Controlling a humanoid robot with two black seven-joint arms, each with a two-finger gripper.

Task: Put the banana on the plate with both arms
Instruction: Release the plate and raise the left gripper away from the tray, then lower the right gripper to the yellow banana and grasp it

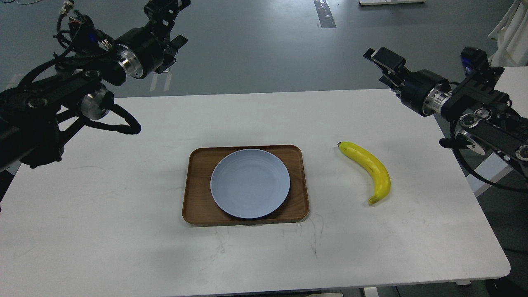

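The yellow banana (368,169) lies on the white table (123,231), right of the tray, dark stem tip at the far end. The pale blue-grey plate (250,183) sits empty on the brown wooden tray (198,194) at the table's middle. My left gripper (175,22) is raised high beyond the table's far left edge, open and empty, its top cut off by the view's edge. My right gripper (381,66) hovers above the far right edge, well behind the banana, turned side-on, fingers apart and empty.
The table's right edge runs well to the right of the banana. A second white surface (505,78) stands at the far right behind my right arm. Grey floor lies beyond the table.
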